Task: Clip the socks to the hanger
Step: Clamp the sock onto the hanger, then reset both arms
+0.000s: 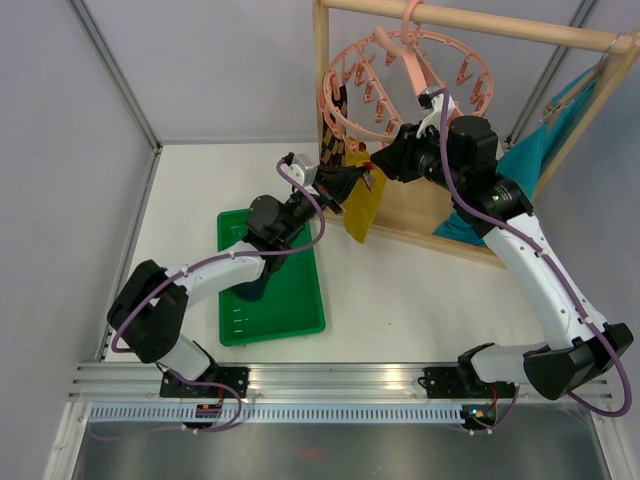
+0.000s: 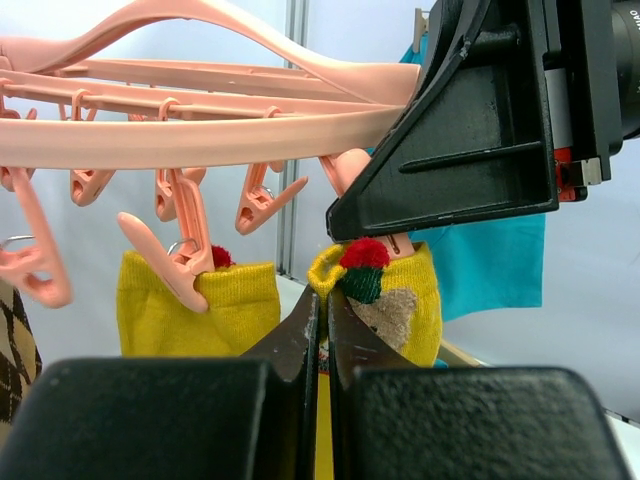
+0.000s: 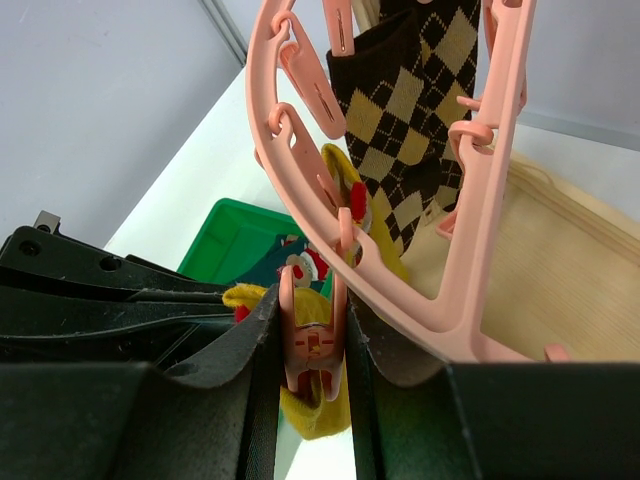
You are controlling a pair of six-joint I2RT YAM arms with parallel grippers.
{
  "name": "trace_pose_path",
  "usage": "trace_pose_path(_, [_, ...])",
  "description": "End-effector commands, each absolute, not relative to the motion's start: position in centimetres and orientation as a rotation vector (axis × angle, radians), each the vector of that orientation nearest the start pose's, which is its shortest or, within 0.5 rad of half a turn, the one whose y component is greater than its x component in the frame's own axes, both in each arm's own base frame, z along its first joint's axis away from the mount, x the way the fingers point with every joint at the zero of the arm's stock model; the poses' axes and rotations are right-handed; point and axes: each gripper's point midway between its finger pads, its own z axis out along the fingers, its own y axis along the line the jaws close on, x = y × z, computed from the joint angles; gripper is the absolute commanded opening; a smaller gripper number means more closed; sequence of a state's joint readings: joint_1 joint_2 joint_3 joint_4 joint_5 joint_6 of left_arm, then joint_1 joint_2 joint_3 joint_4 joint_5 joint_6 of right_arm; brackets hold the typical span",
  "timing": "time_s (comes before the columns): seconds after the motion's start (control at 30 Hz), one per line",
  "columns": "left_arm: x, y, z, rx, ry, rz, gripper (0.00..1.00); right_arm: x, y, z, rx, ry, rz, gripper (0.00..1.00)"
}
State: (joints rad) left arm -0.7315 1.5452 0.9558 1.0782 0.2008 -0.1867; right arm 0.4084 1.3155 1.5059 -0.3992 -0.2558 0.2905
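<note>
The pink hanger (image 1: 400, 75) hangs from the wooden rack. An argyle sock (image 1: 333, 140) and a mustard-yellow sock (image 2: 200, 305) are clipped to it. My left gripper (image 1: 355, 180) is shut on the cuff of a second mustard-yellow sock (image 1: 362, 212) and holds it up under the ring (image 2: 200, 135); in the left wrist view the gripper (image 2: 325, 298) pinches the sock (image 2: 400, 300) beside its red pompom. My right gripper (image 1: 385, 160) is shut on a pink clip (image 3: 313, 340), squeezing it, with that sock's cuff (image 3: 320, 415) at the clip's mouth.
A green tray (image 1: 300, 320) lies on the table under the left arm and holds a dark teal sock (image 3: 300, 262) with a red-white figure. The wooden rack base (image 1: 420, 215) and a large teal cloth (image 1: 530, 150) stand behind on the right.
</note>
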Motion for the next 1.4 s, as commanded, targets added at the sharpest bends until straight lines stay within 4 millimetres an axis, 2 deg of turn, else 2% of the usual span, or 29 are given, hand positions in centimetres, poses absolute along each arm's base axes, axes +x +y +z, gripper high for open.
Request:
trace_pose_path(0.0, [33.0,-35.5,39.9,0.437,0.965,-0.957,0.02,35.2,21.1,41.8,-0.310,1.683,0.718,0.00])
trace_pose_path(0.13, [33.1,-35.7,39.7,0.443,0.978,-0.957,0.02,35.2,21.0,41.7,-0.305,1.686,0.713,0.02])
trace_pose_path(0.2, [33.1,-35.8,39.8,0.450,0.978,-0.958,0.02,35.3,21.0,41.6,-0.303,1.688,0.710,0.07])
trace_pose_path(0.23, [33.1,-35.8,39.7,0.453,0.982,-0.958,0.02,35.3,20.9,41.7,-0.298,1.685,0.708,0.13])
trace_pose_path(0.4, [33.0,-35.9,39.7,0.454,0.983,-0.963,0.02,35.2,20.8,41.9,-0.293,1.684,0.703,0.24])
trace_pose_path(0.5, [33.0,-36.0,39.7,0.455,0.984,-0.964,0.02,35.2,20.7,42.0,-0.288,1.683,0.700,0.38])
trace_pose_path(0.53, [33.0,-36.0,39.7,0.455,0.984,-0.965,0.02,35.2,20.7,42.0,-0.285,1.685,0.701,0.49])
trace_pose_path(0.57, [33.1,-36.0,39.6,0.455,0.984,-0.965,0.02,35.2,20.6,42.0,-0.284,1.684,0.700,0.54])
trace_pose_path(0.7, [33.0,-36.1,39.4,0.465,0.993,-0.967,0.02,35.0,20.5,42.4,-0.275,1.679,0.702,0.70])
trace_pose_path(0.77, [32.9,-36.1,39.4,0.468,0.997,-0.969,0.02,34.9,20.4,42.5,-0.270,1.685,0.701,0.75])
trace_pose_path(0.87, [32.8,-36.3,39.0,0.478,1.027,-0.982,0.11,34.7,20.0,42.8,-0.250,1.693,0.690,0.80])
trace_pose_path(0.9, [32.6,-36.4,38.7,0.483,1.039,-0.993,0.23,34.5,19.9,43.0,-0.244,1.694,0.695,0.84])
trace_pose_path(0.97, [32.0,-36.4,38.3,0.497,1.073,-1.003,0.37,34.0,19.8,43.2,-0.239,1.698,0.700,0.86])
trace_pose_path(1.0, [31.8,-36.3,38.0,0.492,1.093,-1.009,0.48,33.8,19.7,43.1,-0.230,1.705,0.702,0.88])
trace_pose_path(1.03, [31.8,-36.3,37.0,0.497,1.155,-1.006,0.52,33.6,19.4,42.9,-0.224,1.716,0.694,0.89])
trace_pose_path(1.1, [31.0,-35.3,37.2,0.492,1.197,-0.980,0.60,33.0,19.0,42.4,-0.213,1.730,0.686,0.98])
trace_pose_path(1.13, [31.6,-34.4,35.9,0.457,1.279,-0.934,0.61,32.6,18.8,42.2,-0.208,1.734,0.685,0.98])
trace_pose_path(1.2, [30.9,-31.9,36.7,0.388,1.315,-0.887,0.63,31.7,18.1,42.0,-0.196,1.729,0.678,0.98])
trace_pose_path(1.23, [30.7,-31.2,35.1,0.387,1.395,-0.850,0.63,31.2,17.9,42.0,-0.187,1.727,0.677,0.98])
trace_pose_path(1.27, [30.3,-30.3,35.2,0.377,1.419,-0.829,0.64,30.5,17.3,42.7,-0.176,1.707,0.671,0.98])
trace_pose_path(1.3, [30.0,-28.6,36.3,0.316,1.428,-0.797,0.65,30.1,17.2,42.5,-0.175,1.710,0.671,0.98])
trace_pose_path(1.37, [29.9,-26.4,35.0,0.255,1.553,-0.709,0.67,29.0,16.6,42.4,-0.180,1.709,0.665,0.98])
